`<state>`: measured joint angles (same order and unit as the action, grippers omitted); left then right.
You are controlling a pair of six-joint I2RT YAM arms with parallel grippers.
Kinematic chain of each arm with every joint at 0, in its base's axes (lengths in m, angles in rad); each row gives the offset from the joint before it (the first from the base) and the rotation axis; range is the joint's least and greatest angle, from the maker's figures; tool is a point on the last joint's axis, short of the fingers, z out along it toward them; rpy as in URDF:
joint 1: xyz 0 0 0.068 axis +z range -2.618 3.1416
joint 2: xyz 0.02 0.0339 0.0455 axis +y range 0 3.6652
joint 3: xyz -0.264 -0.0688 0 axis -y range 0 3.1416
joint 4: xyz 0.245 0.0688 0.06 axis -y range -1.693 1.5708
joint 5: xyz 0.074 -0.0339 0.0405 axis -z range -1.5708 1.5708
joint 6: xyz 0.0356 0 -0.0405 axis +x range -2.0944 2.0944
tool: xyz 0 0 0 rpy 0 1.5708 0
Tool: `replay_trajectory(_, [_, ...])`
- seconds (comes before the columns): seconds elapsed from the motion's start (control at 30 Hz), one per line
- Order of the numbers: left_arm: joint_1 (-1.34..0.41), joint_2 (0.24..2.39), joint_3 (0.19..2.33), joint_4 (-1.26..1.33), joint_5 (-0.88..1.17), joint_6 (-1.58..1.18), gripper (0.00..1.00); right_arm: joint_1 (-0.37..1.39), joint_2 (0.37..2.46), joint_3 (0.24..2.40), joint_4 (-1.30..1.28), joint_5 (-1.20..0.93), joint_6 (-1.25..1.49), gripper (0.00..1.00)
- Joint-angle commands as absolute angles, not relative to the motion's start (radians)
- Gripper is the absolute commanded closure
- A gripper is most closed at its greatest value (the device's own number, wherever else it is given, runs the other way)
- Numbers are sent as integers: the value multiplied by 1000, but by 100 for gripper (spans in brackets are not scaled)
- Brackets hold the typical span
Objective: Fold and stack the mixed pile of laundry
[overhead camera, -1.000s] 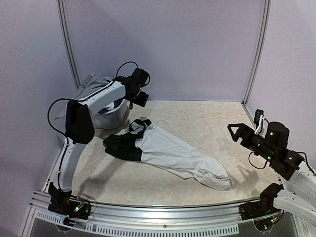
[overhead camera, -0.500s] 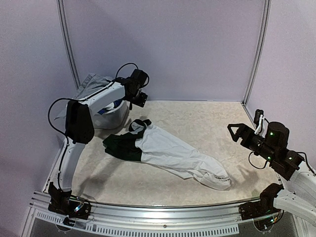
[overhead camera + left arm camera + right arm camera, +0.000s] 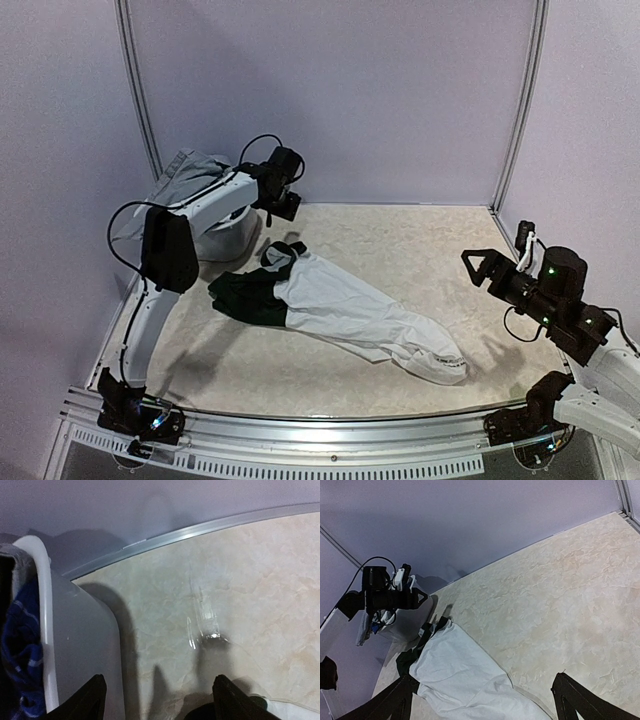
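- Left arm has shifted a little since 1 s ago: elbow and wrist swung slightly toward table centre, left gripper [image 3: 284, 207] now a touch lower, just beside the basket [image 3: 222, 243], off its right rim.
- Nothing else changed: right arm and the garment on the table [image 3: 420, 235] sit as they did.
- Left gripper state: wrist cam shows both fingers [image 3: 95, 697] spread wide, bare tabletop between them, nothing held. Basket wall at left of that view.
- Right gripper [image 3: 468, 266]: jaws wide apart, empty, hanging above the right side of the table, well apart from any cloth, pointing toward the middle.
- White T-shirt [image 3: 345, 310] w/ dark green sleeves lies mid-table, bunched into a long diagonal strip, sleeves toward the basket, hem toward near right. Not flat, not folded.
- Rest of pile is at the basket: grey T-shirt [image 3: 188, 170] draped over the far rim, blue plaid piece [image 3: 22, 630] inside. White pieces not made out.
- Read: task early, no fold made, no stack started.
- Judgement: the left arm's small move looks like leaving the basket and heading for the sleeve end of the white T-shirt; likely next is spreading it flat w/ both arms.
- Risk: bunched cloth, a pinch may catch two layers.
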<state>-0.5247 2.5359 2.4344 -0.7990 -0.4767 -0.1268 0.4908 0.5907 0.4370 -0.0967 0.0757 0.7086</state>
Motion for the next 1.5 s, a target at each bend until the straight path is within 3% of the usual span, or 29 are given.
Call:
replay_trajectory(0.0, [-463, 2577, 2447, -828, -462, -155, 25, 496, 584, 428, -95, 79, 698, 1])
replay_trajectory(0.8, [-307, 2561, 2446, -819, -459, -148, 24, 496, 622, 425, -75, 84, 693, 1])
replay_trajectory(1.0, [-338, 2479, 2400, -834, -410, -166, 18, 496, 638, 425, -65, 92, 689, 1])
replay_trajectory(1.23, [-421, 2236, 2174, -781, -435, -187, 6, 496, 671, 439, -69, 65, 689, 1])
replay_trajectory(1.47, [-502, 1940, 1789, -709, -525, -255, 4, 496, 635, 445, -103, 46, 699, 1])
